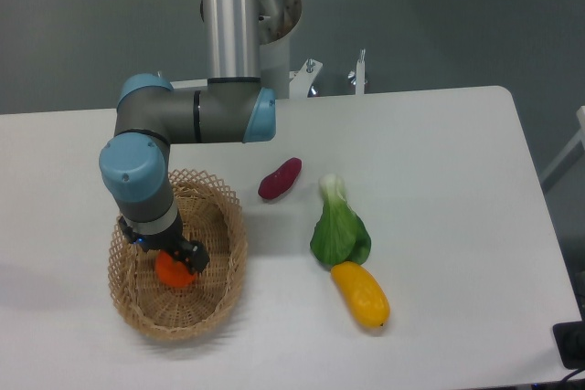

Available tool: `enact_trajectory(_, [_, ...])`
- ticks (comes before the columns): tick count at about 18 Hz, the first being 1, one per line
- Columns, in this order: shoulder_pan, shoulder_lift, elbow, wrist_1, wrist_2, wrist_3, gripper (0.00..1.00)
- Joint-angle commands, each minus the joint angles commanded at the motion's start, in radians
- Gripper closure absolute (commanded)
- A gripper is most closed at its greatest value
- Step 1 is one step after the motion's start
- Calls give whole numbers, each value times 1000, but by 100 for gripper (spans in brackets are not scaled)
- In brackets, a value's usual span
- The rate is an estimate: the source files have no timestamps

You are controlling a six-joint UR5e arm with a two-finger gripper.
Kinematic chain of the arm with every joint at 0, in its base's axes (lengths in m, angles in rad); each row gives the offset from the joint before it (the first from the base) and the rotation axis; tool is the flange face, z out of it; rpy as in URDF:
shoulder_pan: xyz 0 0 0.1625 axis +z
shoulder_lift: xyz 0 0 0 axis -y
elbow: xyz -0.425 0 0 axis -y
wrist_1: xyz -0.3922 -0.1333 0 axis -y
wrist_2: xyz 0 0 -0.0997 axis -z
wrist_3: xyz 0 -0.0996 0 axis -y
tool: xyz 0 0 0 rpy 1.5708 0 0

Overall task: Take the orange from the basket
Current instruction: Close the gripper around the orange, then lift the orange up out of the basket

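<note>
- Down in the basket [224,258] sat the orange [171,272], near the middle of the woven floor, on the white table [439,143].
- The arm reached into the basket, and its gripper [179,260] was right on top of the orange, hiding part of it.
- I could not tell if the claw was squeezed on the fruit or loose; the fingers were too dark and small to see.
- I guessed the orange was light, round and firm, with a bumpy skin that would not slip much.
- Being round, it could roll away, so the best hold looked like 1 finger on each side of its widest part.
- A soft squeeze seemed enough; too hard might bruise it.
- Well away on the table lay a purple sweet potato [279,178], a green leafy vegetable [339,228] and a yellow fruit [360,294].
</note>
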Motion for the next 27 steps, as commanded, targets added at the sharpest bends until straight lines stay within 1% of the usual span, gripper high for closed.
enact_trajectory(1, [0,-3,2,8,0,0,0])
enact_trajectory(5, [0,-8,5,9,2,0,1])
enact_trajectory(10, [2,-8,3,12,2,3,14])
enact_trajectory(13, [0,-9,3,15,2,6,15])
enact_trajectory(14, [2,-8,5,15,2,8,18])
enact_trajectory(15, [2,-8,3,15,2,8,19])
enact_trajectory(19, [2,-3,6,14,0,9,29])
enact_trajectory(24, [2,0,12,14,2,11,30])
enact_trajectory(27, [9,24,47,12,0,23,30])
